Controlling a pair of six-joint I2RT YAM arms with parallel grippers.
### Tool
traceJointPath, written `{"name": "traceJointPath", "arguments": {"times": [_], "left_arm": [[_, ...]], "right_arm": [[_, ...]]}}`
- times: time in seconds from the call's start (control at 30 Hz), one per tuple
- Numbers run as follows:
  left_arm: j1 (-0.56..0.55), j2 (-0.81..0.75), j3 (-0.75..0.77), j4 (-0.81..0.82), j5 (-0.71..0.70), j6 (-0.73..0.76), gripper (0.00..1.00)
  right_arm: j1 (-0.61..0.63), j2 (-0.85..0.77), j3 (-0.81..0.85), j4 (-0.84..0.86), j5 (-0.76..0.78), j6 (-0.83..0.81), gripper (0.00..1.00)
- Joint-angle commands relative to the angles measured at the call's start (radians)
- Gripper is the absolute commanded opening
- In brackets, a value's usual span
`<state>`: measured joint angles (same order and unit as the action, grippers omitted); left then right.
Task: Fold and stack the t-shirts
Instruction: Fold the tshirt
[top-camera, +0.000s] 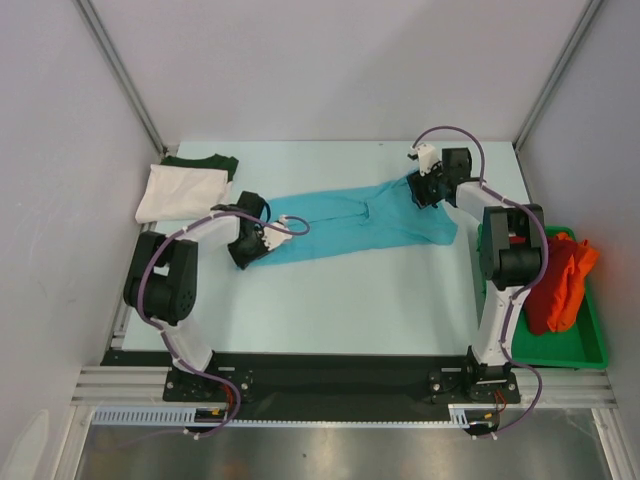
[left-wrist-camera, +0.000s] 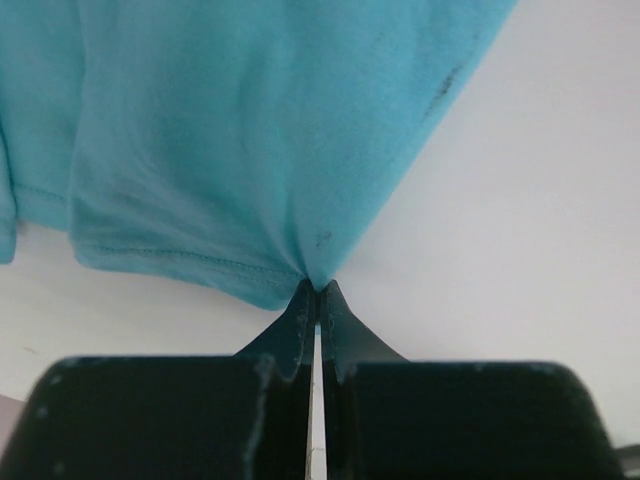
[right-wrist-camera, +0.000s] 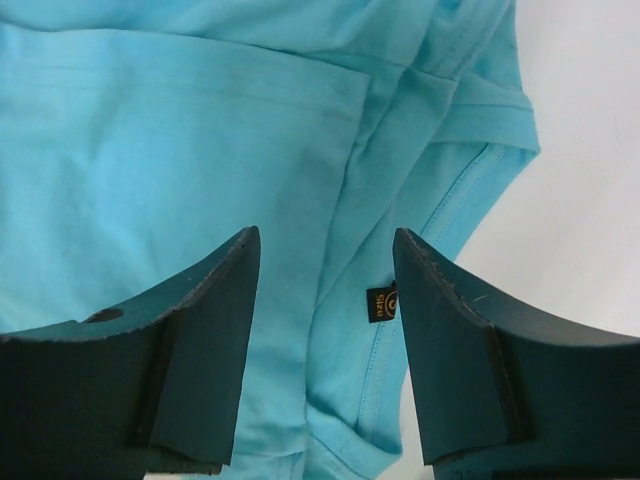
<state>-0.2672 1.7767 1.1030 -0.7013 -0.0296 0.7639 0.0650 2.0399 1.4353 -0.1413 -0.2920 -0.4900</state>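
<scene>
The turquoise t-shirt (top-camera: 350, 225) lies stretched in a long band across the middle of the table. My left gripper (top-camera: 250, 250) is shut on its left hem corner (left-wrist-camera: 315, 275), which bunches into the closed tips. My right gripper (top-camera: 425, 188) is open over the shirt's right end, its fingers (right-wrist-camera: 215, 330) either side of the collar with a black size label (right-wrist-camera: 380, 302). The white t-shirt (top-camera: 182, 192) lies folded at the back left on top of the dark green one (top-camera: 205, 161). The red (top-camera: 548, 285) and orange (top-camera: 580, 265) shirts lie crumpled in the tray.
A flat green tray (top-camera: 575, 350) sits at the right edge beside the right arm's base. Enclosure walls and metal struts close in the back and sides. Black base rail runs along the near edge (top-camera: 330, 375).
</scene>
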Motion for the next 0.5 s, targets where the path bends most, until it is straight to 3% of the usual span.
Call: {"name": "traceJointPath", "arguments": {"times": [0.0,0.47], "left_arm": [[-0.029,-0.085,-0.035,-0.087,0.022,-0.047,0.00],[-0.043,-0.140,-0.088,-0.148,0.017,-0.075,0.00]], "right_arm": [[0.001,0.040,0.071,0.028,0.027,0.001,0.61],[0.002,0.206,0.281,-0.035,0.059,0.064,0.63]]}}
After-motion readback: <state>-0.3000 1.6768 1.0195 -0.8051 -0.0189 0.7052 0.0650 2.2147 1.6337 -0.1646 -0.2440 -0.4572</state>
